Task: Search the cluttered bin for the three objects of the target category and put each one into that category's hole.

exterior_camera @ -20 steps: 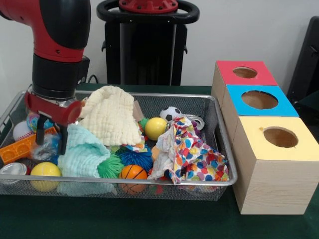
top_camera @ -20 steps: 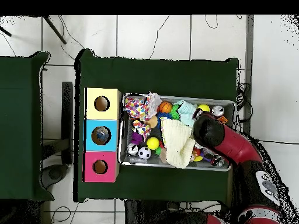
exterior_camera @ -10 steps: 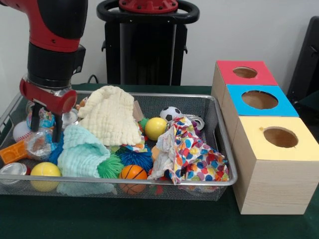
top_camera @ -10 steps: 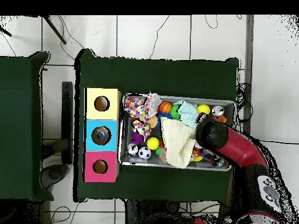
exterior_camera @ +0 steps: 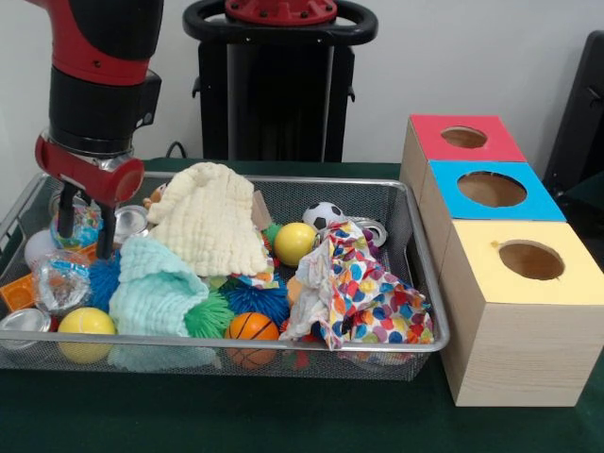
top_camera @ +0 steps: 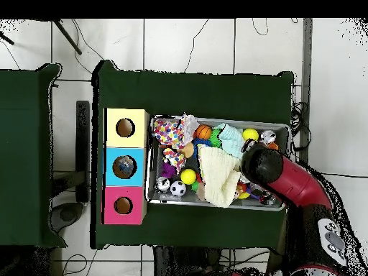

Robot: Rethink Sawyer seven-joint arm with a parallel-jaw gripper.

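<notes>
there, hand (exterior_camera: pixel 83 225) apart and empty — crinkly packet (exterior_camera: pixel 59 279) just below it, inside wire basket (exterior_camera: pixel 427 283)

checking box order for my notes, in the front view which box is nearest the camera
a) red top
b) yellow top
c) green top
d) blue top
b, the yellow-topped box sits lowest and largest in the front view, with the blue-topped box behind it and the red-topped box farthest back, all beside the wire basket.
</notes>
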